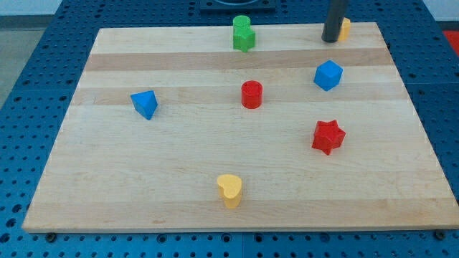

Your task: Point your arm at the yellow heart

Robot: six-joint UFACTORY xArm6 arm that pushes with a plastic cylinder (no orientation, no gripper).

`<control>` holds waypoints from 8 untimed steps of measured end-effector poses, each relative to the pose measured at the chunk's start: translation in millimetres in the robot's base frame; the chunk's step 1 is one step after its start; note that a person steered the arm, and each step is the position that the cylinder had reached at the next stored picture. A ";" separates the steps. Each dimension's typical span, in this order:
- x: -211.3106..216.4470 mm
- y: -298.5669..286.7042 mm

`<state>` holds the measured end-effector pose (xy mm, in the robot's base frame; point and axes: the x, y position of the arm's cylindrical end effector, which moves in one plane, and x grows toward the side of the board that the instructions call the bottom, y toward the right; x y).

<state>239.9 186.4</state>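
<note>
At one o'clock on the pale wood tabletop (pixel 107 186), our tip (pixel 330 39) touches a yellow block (pixel 345 29); yellow heart (pixel 230 190) at six; no claw visible.

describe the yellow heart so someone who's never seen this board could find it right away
Start at the wooden board and follow its bottom edge to just left of centre. The yellow heart stands alone there, far from my tip. The other yellow block, half hidden behind my tip, is at the top right.

Pale smooth wooden board (pixel 179 150) with visible grain, matt yellow heart (pixel 229 190), matt dark rod (pixel 335 18)
</note>
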 end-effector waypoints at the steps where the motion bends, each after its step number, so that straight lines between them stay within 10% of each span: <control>1: -1.0 0.0; 8: 20.8 -56.3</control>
<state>260.7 130.1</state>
